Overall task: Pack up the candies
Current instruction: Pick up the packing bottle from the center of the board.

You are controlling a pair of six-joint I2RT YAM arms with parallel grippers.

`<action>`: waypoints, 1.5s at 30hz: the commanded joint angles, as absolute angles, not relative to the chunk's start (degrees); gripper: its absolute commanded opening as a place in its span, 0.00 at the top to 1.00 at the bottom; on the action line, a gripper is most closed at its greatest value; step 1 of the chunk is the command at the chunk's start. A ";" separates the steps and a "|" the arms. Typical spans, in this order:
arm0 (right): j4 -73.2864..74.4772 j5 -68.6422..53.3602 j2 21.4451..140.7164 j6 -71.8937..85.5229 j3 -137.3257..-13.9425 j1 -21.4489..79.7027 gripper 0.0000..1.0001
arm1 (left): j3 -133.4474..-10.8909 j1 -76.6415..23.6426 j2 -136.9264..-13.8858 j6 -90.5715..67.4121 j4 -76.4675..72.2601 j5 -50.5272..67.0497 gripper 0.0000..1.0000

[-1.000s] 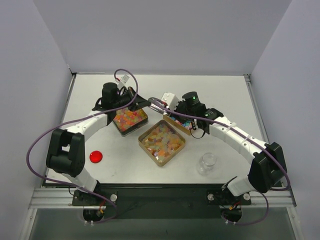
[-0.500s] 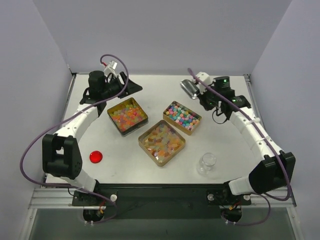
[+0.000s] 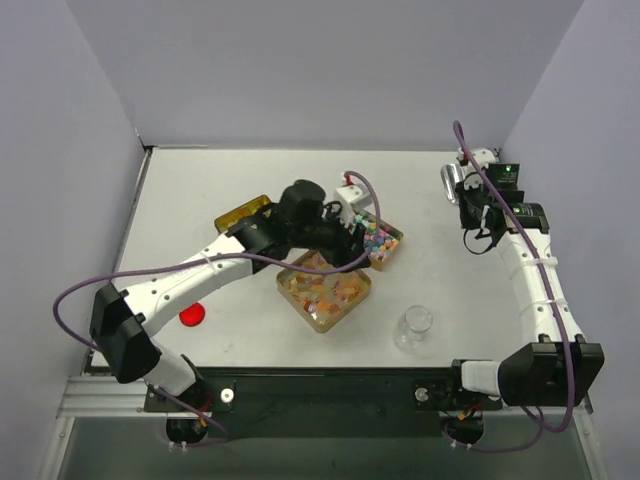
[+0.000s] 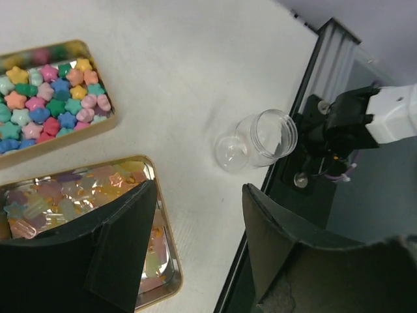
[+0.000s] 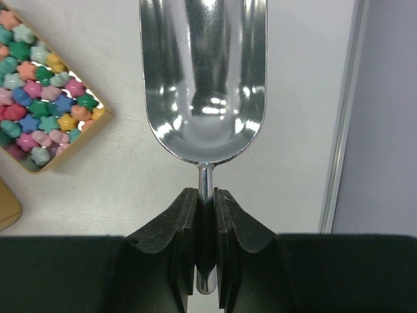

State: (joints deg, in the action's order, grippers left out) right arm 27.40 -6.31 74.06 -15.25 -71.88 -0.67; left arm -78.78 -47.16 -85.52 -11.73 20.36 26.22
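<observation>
The candies fill gold tins: pastel stars in one, orange and yellow gummy bits in another. My left gripper hangs open over the gap between those two tins, with nothing between its fingers. At the far right, my right gripper is shut on the thin handle of a metal scoop. The scoop's bowl is empty and sits above bare table, to the right of the star tin.
A clear open jar stands near the front edge, right of the gummy tin. A red round lid lies at the front left. A third gold tin is mostly hidden behind my left arm.
My left arm swung from the back left to the middle over the tins, and its gripper has opened. My right arm carried the scoop out to the far right edge.
</observation>
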 commanded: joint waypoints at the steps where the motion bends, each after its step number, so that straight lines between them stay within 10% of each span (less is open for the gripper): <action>1: 27.08 2.81 70.23 -9.15 -68.48 -2.81 1.00 | -86.11 -56.14 -90.25 -8.97 31.36 5.64 0.35; 31: 27.07 -2.20 58.71 -6.33 -58.10 -8.52 1.00 | -102.92 -72.60 -114.17 -11.34 33.84 -3.43 0.56; 40: 27.07 -3.16 58.62 -6.06 -57.39 -9.05 1.00 | -102.13 -72.42 -112.95 -8.88 35.51 -2.38 0.99; 45: 27.07 -4.13 59.50 -5.98 -57.74 -8.97 1.00 | -96.25 -71.37 -104.44 -1.95 37.70 -0.62 1.00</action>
State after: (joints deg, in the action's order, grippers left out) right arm 27.62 -3.11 59.99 -7.05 -57.43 -8.64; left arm -99.44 -72.12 -113.56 -8.01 34.94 -2.50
